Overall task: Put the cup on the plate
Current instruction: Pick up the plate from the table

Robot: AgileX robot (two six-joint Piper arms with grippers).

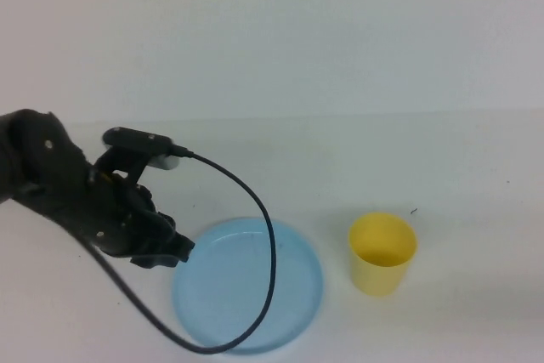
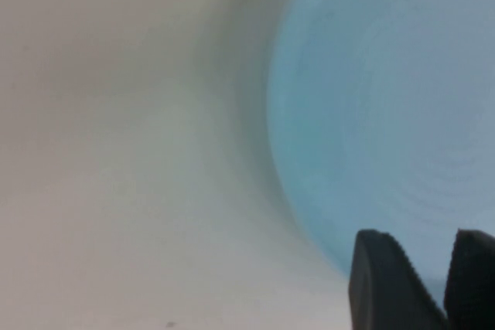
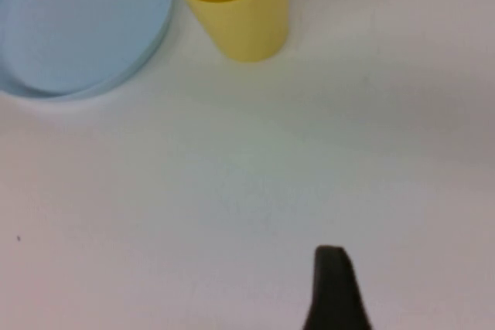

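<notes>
Cup (image 1: pixel 382 253), a small yellow tumbler with no handle, stands upright on the white desk (image 1: pixel 442 167) with its open mouth up, and it is empty inside. It is just beside the light blue plate (image 1: pixel 247 285), on the plate's right side in the high view, with a narrow strip of bare desk between them, so the two do not touch. The plate lies flat on the desk and nothing lies on it, only a black cable (image 1: pixel 255 210) from the left arm curves in the air above it. The left claw (image 1: pixel 166 248) is low at the left edge of the plate, at the end of the dark left arm (image 1: pixel 51 176). In the left wrist view the two dark fingers (image 2: pixel 387 284) of this claw stand a little apart, with a slim gap between them where the blue plate (image 2: pixel 387 113) shows, and they hold nothing. The right arm does not appear in the high view. In the right wrist view only one dark fingertip of the right claw (image 3: pixel 334 291) shows at the border, above bare desk, well apart from the cup (image 3: pixel 236 5) and the plate (image 3: pixel 77 28); whether this claw is apart or together I cannot tell.
</notes>
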